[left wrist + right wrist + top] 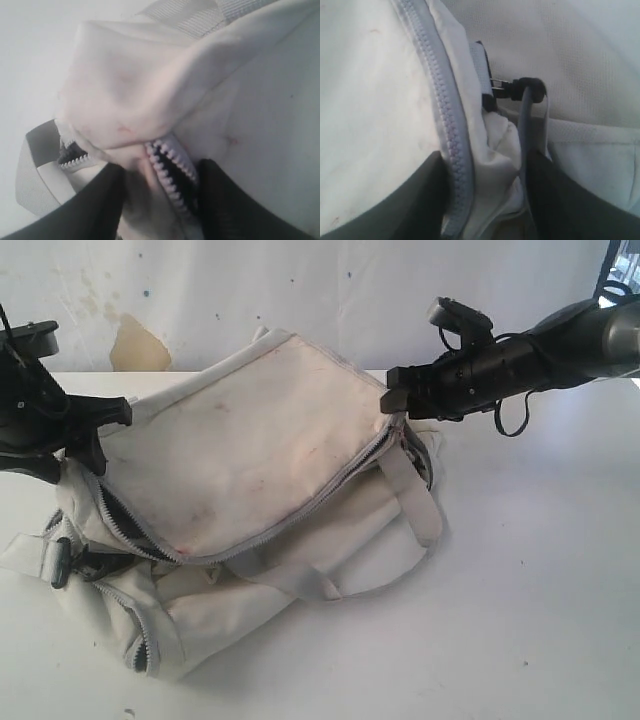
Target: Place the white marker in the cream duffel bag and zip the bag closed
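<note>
The cream duffel bag (250,450) is lying on the white worktop (530,620), a stained wall (200,300) behind. At its ends the left hand (162,170) and right hand (487,160) are straddling fabric; gripping or not, I cannot tell.

The cream duffel bag (240,450) is soft, matt, stained cloth with woven webbing straps (415,502) and a grey toothed zipper (451,130), on a smooth white desk (530,620).

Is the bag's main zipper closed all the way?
No, in the exterior view the zipper gapes open along the left end of the bag.
</note>
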### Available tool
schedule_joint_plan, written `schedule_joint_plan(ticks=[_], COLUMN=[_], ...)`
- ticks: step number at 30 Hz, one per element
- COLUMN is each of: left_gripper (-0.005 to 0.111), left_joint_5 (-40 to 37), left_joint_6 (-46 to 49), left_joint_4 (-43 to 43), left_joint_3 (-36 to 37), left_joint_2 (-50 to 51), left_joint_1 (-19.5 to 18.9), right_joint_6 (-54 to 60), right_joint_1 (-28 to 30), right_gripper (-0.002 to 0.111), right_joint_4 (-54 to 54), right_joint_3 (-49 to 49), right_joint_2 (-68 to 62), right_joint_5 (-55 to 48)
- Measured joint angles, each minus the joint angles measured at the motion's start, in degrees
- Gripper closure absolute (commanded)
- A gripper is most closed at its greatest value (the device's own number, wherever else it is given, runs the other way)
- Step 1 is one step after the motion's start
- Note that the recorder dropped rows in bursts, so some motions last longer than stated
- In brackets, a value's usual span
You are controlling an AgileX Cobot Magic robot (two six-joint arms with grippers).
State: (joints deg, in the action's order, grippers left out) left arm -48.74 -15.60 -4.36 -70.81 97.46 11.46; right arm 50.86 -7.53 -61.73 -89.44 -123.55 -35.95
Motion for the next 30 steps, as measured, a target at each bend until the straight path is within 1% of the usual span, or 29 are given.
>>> schedule_joint_plan(ticks=[3,4,5,6,12,14,16,20,22,26,30], left_gripper=[0.098,0.105,0.107,0.107,0.107,0.107,0.107,0.107,0.107,0.107,0.107], left_joint_5=[1.6,2.2,2.5,3.1,4.2,4.4,4.8,6.9,8.3,10.2,10.3], left_joint_6=[0.0,0.0,0.0,0.0,0.1,0.5,1.2,6.9,9.8,11.5,14.2], left_joint_4=[-0.1,-0.3,-0.5,-0.7,-1.4,-2.0,-2.7,-6.8,-9.0,-10.1,-10.5], left_joint_3=[0.0,0.0,0.0,0.0,0.0,-0.1,-0.9,-3.7,-5.5,-8.5,-12.2], left_joint_2=[0.4,0.4,0.4,0.4,0.4,0.5,0.6,1.0,1.5,3.5,6.9], left_joint_1=[0.0,0.0,0.0,0.0,-1.1,-1.5,-1.8,-1.8,-1.8,-1.8,-1.8], right_joint_6=[0.8,0.9,0.9,0.9,0.6,-2.1,-7.1,-17.9,-21.3,-24.7,-25.9], right_joint_1=[0.0,0.0,0.0,0.0,0.0,0.0,-0.1,-0.4,-0.4,-0.4,-0.4], right_gripper=[0.089,0.096,0.104,0.108,0.108,0.108,0.108,0.108,0.108,0.108,0.108], right_joint_4=[-0.6,-0.8,-0.8,-0.8,0.3,2.2,6.0,16.6,20.0,22.6,23.3], right_joint_3=[0.0,0.0,0.0,0.0,0.0,0.0,0.0,-0.1,0.4,3.5,7.9], right_joint_2=[0.0,0.0,0.0,0.0,0.0,0.0,0.5,2.8,4.5,8.6,12.7], right_joint_5=[-0.5,-0.8,-1.2,-1.8,-3.4,-3.7,-3.9,-4.2,-4.5,-5.5,-5.7])
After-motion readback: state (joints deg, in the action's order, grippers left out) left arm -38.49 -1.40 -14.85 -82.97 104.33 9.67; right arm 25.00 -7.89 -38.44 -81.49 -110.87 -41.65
